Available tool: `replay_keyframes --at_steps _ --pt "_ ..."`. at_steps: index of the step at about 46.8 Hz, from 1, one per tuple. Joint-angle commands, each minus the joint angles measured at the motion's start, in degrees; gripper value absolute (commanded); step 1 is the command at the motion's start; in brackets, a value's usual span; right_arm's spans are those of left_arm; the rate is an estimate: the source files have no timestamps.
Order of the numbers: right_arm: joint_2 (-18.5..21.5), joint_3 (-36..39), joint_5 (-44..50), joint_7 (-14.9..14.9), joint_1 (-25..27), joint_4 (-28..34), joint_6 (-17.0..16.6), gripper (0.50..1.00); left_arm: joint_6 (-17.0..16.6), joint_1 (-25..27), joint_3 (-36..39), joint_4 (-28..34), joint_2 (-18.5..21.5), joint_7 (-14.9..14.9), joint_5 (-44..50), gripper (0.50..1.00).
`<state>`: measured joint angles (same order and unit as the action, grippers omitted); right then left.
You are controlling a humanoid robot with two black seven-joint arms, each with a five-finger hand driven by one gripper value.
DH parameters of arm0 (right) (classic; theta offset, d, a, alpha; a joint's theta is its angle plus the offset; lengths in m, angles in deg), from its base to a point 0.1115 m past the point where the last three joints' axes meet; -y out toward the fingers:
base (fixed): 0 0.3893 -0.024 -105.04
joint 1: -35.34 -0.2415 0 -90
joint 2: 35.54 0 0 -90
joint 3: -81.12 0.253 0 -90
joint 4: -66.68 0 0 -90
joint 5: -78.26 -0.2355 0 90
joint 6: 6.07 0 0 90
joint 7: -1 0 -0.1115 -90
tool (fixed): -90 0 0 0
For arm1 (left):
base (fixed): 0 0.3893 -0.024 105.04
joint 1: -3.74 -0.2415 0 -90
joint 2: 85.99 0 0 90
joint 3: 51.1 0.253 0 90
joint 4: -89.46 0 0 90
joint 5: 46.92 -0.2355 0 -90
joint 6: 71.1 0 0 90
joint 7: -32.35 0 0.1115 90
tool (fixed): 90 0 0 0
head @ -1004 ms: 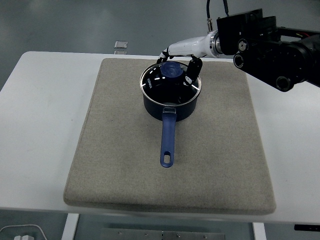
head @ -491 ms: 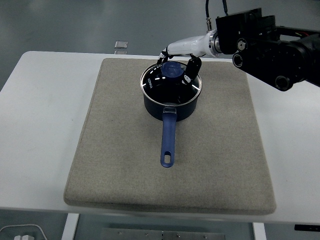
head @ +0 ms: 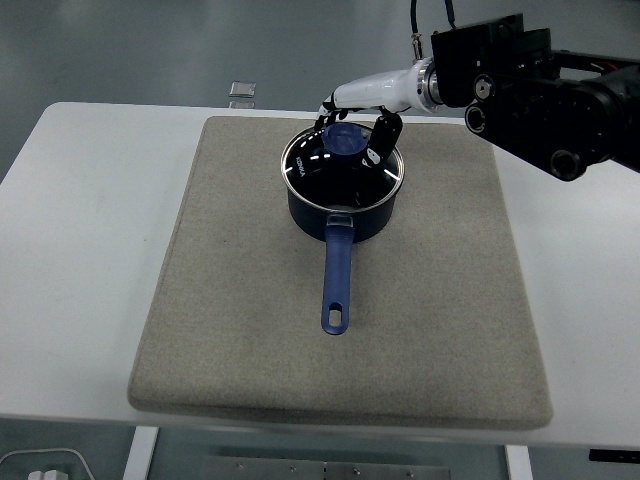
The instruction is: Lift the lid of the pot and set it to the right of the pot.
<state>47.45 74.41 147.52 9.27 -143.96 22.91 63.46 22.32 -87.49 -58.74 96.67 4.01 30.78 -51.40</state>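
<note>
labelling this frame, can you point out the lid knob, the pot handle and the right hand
lid knob (head: 343, 138), head view, on the blue knob's top face
pot handle (head: 337, 272), head view, midway along the blue handle
right hand (head: 362, 128), head view, on the middle of the hand at the knob

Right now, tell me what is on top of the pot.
A glass lid with a blue knob covers the pot. The right hand is around the knob. The pot's contents cannot be made out.
</note>
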Motion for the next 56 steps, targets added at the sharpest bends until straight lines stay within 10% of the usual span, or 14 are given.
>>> replay_keyframes --at_steps 1,56 --pt "0.07 0.03 0.00 0.00 0.09 0.00 0.00 0.795 0.00 0.00 0.00 0.00 0.00 -0.01 0.00 1.000" --pt "0.51 0.38 0.00 -0.09 0.09 0.00 -0.09 0.652 0.00 0.00 0.00 0.00 0.00 -0.01 0.00 1.000"
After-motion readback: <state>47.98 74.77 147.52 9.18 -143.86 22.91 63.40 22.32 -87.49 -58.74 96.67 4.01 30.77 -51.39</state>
